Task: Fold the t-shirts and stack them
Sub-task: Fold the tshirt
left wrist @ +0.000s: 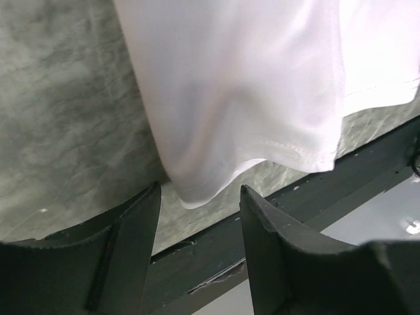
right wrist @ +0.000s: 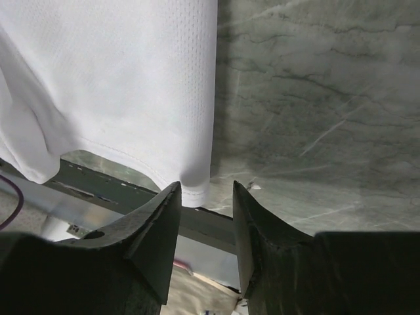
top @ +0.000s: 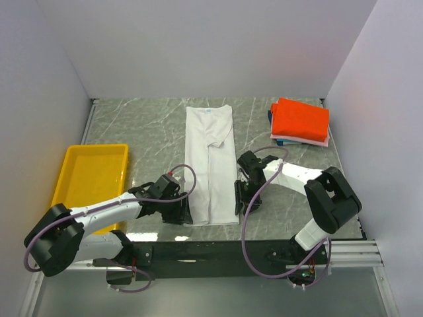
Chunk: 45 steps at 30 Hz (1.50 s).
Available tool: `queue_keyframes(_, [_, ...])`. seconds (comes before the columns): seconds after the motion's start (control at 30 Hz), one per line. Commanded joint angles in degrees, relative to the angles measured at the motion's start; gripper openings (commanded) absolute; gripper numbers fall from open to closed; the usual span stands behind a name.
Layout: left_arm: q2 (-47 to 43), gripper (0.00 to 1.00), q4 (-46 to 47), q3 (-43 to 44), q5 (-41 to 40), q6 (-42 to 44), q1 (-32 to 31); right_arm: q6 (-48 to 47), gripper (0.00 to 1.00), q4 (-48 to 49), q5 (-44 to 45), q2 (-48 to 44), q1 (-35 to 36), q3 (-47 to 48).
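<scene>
As seen from above, the white shirt [top: 210,165] is laid lengthwise on the desk [top: 145,125]. From the left wrist, the left hand [left wrist: 200,191] is seen spread at the hem corner; from the right wrist, the right hand [right wrist: 205,190] likewise.

Grey-green marbled tabletop [top: 158,125]. Centre: long white cloth t-shirt [top: 210,172], folded into a narrow strip, lying flat with its hem at the near edge. Left: yellow plastic tray [top: 96,148], well apart from it. Far right: stack of folded shirts [top: 301,122], orange-red on top, pink and blue edges below; bottom layer possibly pink.
</scene>
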Motion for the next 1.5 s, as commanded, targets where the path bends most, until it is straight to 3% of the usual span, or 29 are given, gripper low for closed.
queue_keyframes(0.0, [1.38,0.58,1.61,-0.61,1.09,-0.47,-0.11,0.44,0.44,-0.17,1.26,-1.57,1.0,-0.69])
queue_keyframes(0.23, [3.57,0.57,2.23,-0.61,1.62,-0.21,-0.2,0.44,0.42,0.18,-0.15,-0.7,2.93,-0.87])
queue_keyframes(0.7, [8.49,0.42,0.65,-1.22,1.01,-1.53,-0.2,0.18,0.35,0.36,-0.24,2.73,4.61,-1.4])
queue_keyframes(1.07, [7.97,0.08,-3.39,-0.44,-2.94,-4.07,-1.16,0.0,0.0,-0.26,-0.33,3.61,4.61,-1.66])
queue_keyframes(1.47, [4.99,0.06,-2.78,-0.43,-2.16,-3.02,-1.08,-0.62,0.0,-0.7,-0.68,4.14,4.6,-1.14])
